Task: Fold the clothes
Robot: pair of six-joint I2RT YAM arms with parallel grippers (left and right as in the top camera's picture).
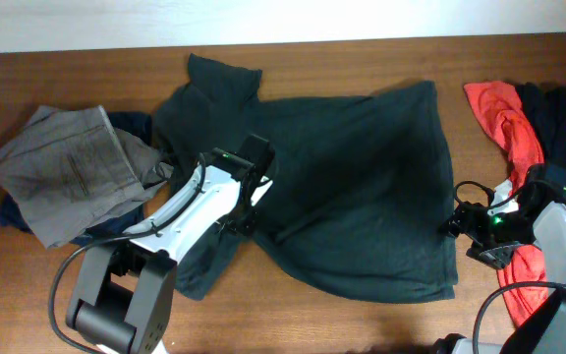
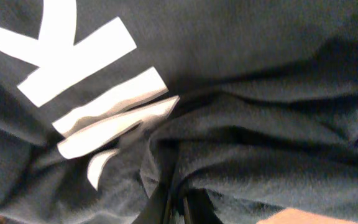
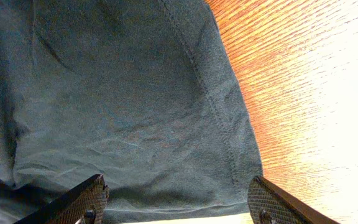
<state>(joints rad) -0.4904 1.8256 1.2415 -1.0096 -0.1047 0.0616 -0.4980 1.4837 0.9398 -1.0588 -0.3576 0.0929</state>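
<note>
The table [image 1: 362,61] is brown wood with thin dark lines running along it. In the view from above it goes from the left edge to the right edge. Along the top of that view runs a white strip [image 1: 283,20], plain and bright. In the right wrist view the table shows in the upper right, orange-brown. Toward the lower right it turns white with glare.
</note>
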